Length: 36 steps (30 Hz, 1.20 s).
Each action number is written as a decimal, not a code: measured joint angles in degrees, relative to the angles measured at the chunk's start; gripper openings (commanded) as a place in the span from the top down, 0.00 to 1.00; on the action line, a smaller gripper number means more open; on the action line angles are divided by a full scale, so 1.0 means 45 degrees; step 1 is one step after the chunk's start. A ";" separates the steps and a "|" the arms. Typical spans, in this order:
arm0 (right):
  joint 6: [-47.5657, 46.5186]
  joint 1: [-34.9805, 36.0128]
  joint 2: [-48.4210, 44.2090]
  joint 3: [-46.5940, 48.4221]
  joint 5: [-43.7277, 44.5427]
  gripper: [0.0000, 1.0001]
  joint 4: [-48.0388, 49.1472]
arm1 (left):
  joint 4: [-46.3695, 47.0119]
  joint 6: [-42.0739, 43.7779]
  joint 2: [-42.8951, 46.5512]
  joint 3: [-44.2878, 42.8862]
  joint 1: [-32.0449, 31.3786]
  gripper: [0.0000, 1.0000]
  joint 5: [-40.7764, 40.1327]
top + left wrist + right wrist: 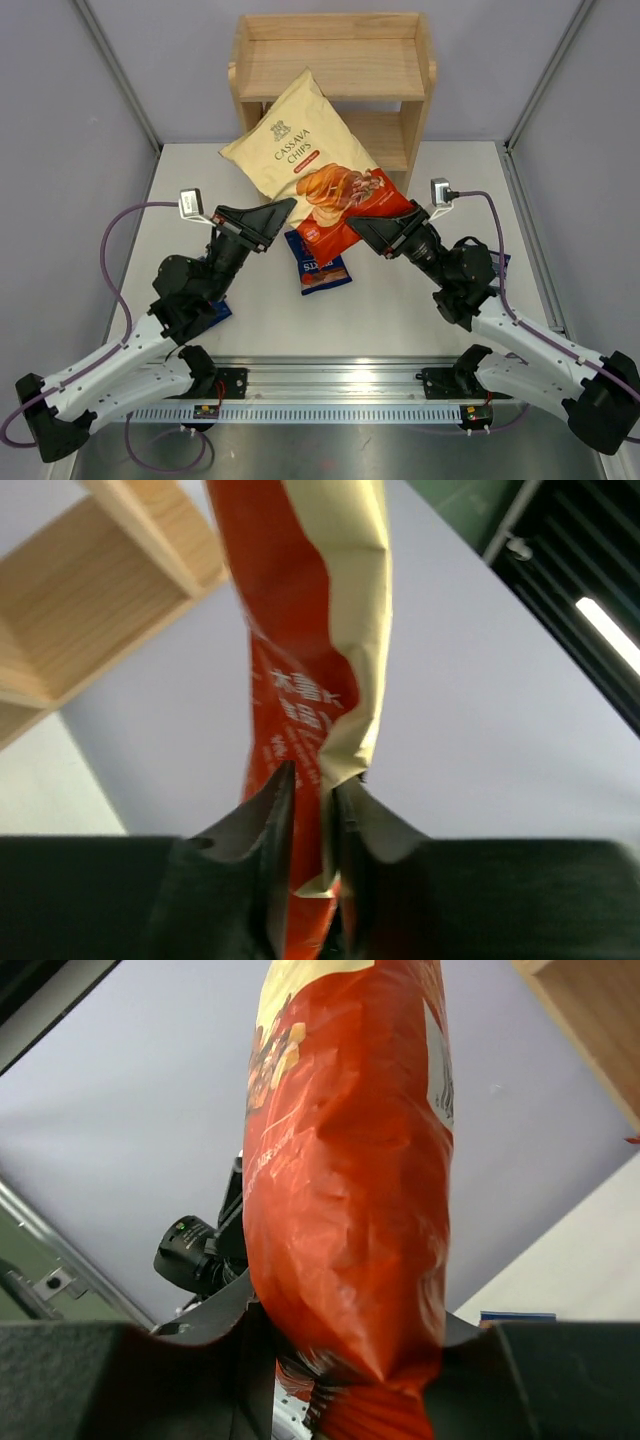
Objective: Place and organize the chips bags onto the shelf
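A large cream-and-red-orange "Cassava Chips" bag [305, 160] is held up off the table in front of the wooden shelf [330, 70], tilted with its top toward the shelf. My left gripper [284, 211] is shut on the bag's lower left edge, and the left wrist view [312, 780] shows the jaws pinching the bag [300, 680]. My right gripper [356, 222] is shut on the bag's red lower right corner, which fills the right wrist view [350, 1190]. A small dark blue Burts bag [318, 265] lies flat on the table below the held bag.
A blue bag edge [222, 308] shows under my left arm and another [500, 262] behind my right arm, also seen in the right wrist view [515, 1315]. The upper shelf tier shows no bags; the held bag hides part of the lower tier. Grey walls enclose the table on three sides.
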<state>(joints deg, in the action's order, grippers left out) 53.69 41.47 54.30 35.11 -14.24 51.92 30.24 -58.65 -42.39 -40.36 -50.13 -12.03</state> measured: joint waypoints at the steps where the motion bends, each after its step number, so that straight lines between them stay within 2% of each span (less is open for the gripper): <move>1: -0.0068 0.0000 -0.0170 -0.0019 0.0170 0.82 -0.0427 | -0.0243 0.0044 0.0019 0.0083 0.0267 0.52 0.0015; 3: -0.0185 0.0000 -0.0500 -0.0189 0.0505 0.83 -0.0986 | -0.0869 0.0121 0.0102 0.0209 0.0826 0.36 0.0063; 4: -0.0199 0.0000 -0.0651 -0.0325 0.0680 0.84 -0.1171 | -0.1185 0.0228 0.0141 0.0243 0.1054 0.24 0.0097; 9: -0.0058 0.0000 -0.1370 -0.1166 0.1501 0.87 -0.2200 | -0.3687 0.0787 0.0583 0.0214 0.1933 0.14 0.0015; 14: 0.0476 0.0000 -0.1967 -0.2045 0.2327 0.87 -0.2807 | -0.6756 0.1880 0.1783 0.0015 0.2132 0.01 -0.0782; 25: 0.1817 0.0000 -0.1627 -0.2361 0.4041 0.90 -0.2744 | -1.2619 0.5425 0.2963 -0.2467 0.2186 0.01 -0.2472; 31: 0.2370 -0.0155 -0.0957 -0.2341 0.4775 0.91 -0.2701 | -1.4445 0.6853 0.3449 -0.2603 0.2186 0.01 -0.2769; 36: 0.3099 -0.1214 0.0107 -0.1846 0.5236 0.92 -0.2696 | -1.4882 0.7893 0.4027 -0.2429 0.2186 0.01 -0.2720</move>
<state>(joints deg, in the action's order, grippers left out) 67.64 36.01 54.78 26.81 9.32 39.79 -36.73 -23.14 -24.27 -51.29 -40.29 -24.27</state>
